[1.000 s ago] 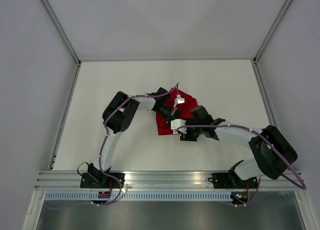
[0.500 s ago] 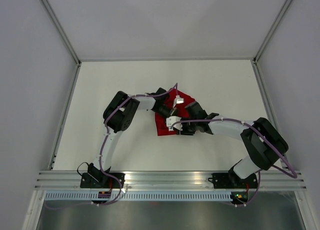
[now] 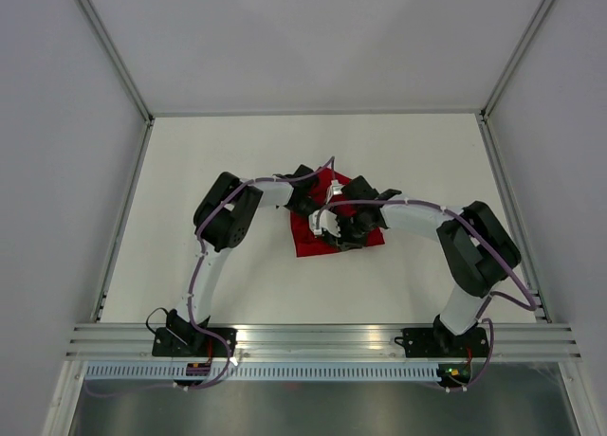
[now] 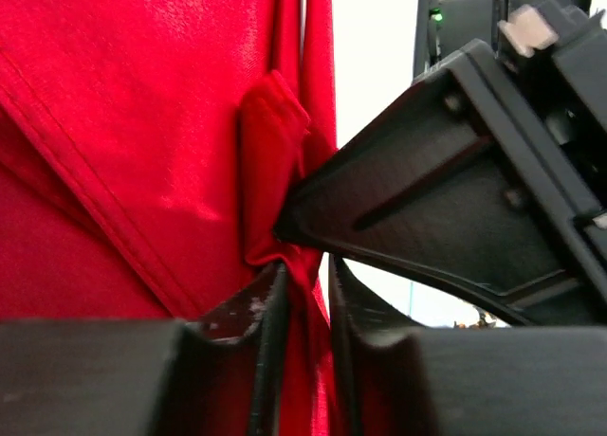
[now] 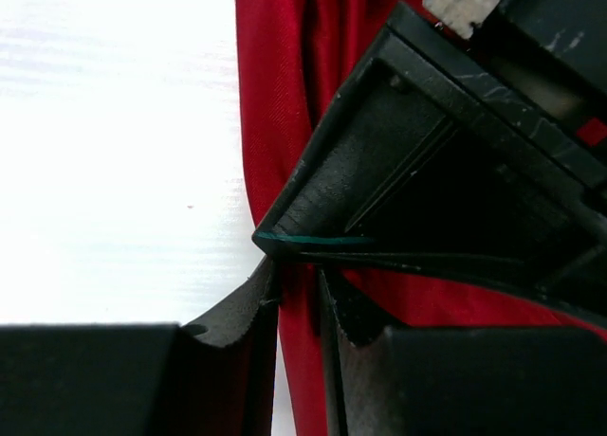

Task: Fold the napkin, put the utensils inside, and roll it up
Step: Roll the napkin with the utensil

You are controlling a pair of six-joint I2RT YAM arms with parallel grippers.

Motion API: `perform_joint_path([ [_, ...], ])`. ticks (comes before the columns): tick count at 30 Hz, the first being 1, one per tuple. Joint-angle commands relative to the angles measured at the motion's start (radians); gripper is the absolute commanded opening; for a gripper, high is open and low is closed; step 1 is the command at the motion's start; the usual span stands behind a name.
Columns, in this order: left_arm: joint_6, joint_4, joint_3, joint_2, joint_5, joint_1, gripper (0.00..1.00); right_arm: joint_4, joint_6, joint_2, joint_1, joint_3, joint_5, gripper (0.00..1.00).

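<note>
Our left gripper (image 4: 305, 275) and right gripper (image 5: 297, 280) meet at the middle of the table (image 3: 190, 171), the left letting go of and the right clamped on the napkin (image 3: 308, 245) lying there, at one raised ridge (image 4: 270, 152), so we judge folding barely begun, no utensils in sight, rolling not yet started.

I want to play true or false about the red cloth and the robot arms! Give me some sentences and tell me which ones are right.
1. The napkin is red. True.
2. The napkin hangs over an edge. False: it lies near the middle of the table.
3. The left gripper and the right gripper meet at the napkin. True.
4. A fork lies beside the napkin. False: no fork is in view.
5. Each gripper has red cloth between its fingers. True.
</note>
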Motion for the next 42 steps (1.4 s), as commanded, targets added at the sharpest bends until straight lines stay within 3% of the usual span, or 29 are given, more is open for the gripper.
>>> perform_joint_path([
  [1, 0.038, -0.007, -0.009, -0.061, -0.129, 0.002, 0.3, -0.233, -0.023, 0.104, -0.024, 0.045, -0.062, 0.18],
  [3, 0.022, 0.016, -0.019, -0.101, -0.158, 0.002, 0.38, -0.307, -0.038, 0.15, -0.039, 0.079, -0.087, 0.17],
  [8, -0.05, 0.082, -0.061, -0.175, -0.249, 0.011, 0.45, -0.402, -0.058, 0.228, -0.08, 0.164, -0.148, 0.16],
  [19, -0.263, 0.316, -0.234, -0.4, -0.64, 0.077, 0.49, -0.575, -0.115, 0.351, -0.122, 0.295, -0.216, 0.16],
  [28, -0.373, 0.456, -0.441, -0.742, -1.06, 0.077, 0.5, -0.692, -0.115, 0.469, -0.137, 0.44, -0.234, 0.16],
  [32, -0.39, 0.571, -0.57, -0.885, -1.126, 0.066, 0.51, -0.712, -0.107, 0.513, -0.147, 0.484, -0.236, 0.16],
  [35, -0.337, 0.608, -0.65, -0.96, -1.224, 0.002, 0.5, -0.72, -0.101, 0.539, -0.151, 0.51, -0.239, 0.16],
  [42, -0.122, 0.746, -0.78, -1.022, -1.519, -0.291, 0.53, -0.712, -0.081, 0.578, -0.174, 0.547, -0.242, 0.16],
])
